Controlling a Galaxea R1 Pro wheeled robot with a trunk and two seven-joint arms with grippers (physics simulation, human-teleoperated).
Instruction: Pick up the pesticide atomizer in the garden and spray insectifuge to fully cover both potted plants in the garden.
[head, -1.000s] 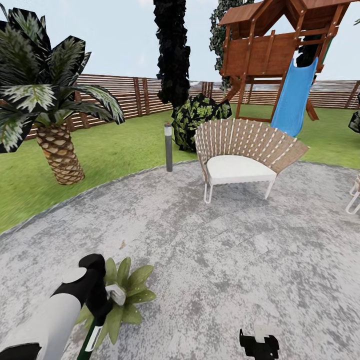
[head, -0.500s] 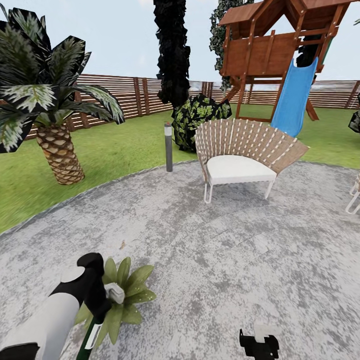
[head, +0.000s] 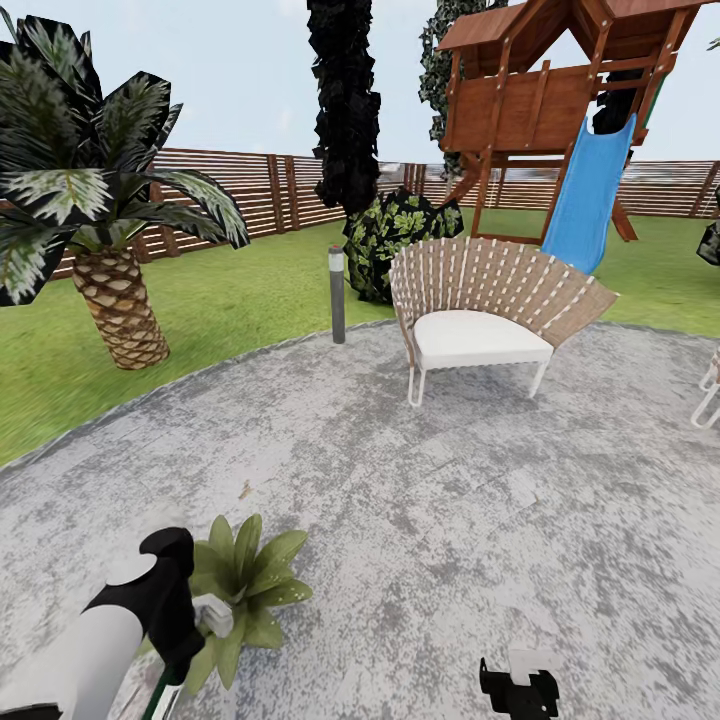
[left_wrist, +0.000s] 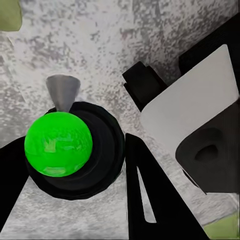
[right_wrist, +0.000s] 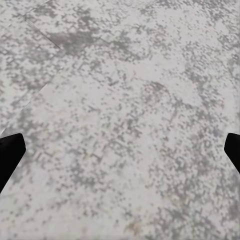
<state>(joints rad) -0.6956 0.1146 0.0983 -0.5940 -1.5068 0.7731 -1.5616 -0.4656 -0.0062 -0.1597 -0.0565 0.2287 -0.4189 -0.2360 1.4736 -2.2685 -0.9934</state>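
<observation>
Change: since the earlier frames the left arm has been lowered toward the lower left corner of the head view, so more of the plant's leaves are uncovered; chair, palm and fence are unchanged
Left gripper (head: 178, 655): closed around the slim dark green pesticide atomizer with a white label band (head: 163, 690), seen at the bottom left edge of the head view
Atomizer head: in the left wrist view a bright green round cap (left_wrist: 58, 144) and a grey cone nozzle (left_wrist: 63, 92) are seen between the black fingers (left_wrist: 150, 200), over grey stone
Potted plant: low rosette of broad pointed green leaves (head: 245, 580), lower left of the head view, just beside the held bottle
Right gripper (head: 517, 690): bottom centre-right of the head view, spread wide; black fingertips (right_wrist: 10, 155) at both side edges of the right wrist view
Ground: round grey mottled stone patio (head: 450, 500), green lawn (head: 250, 290) beyond
Background: woven wicker chair with white cushion (head: 480, 320), palm tree (head: 110, 220), brown slatted wooden fence (head: 250, 190), blue slide (head: 590, 195)
</observation>
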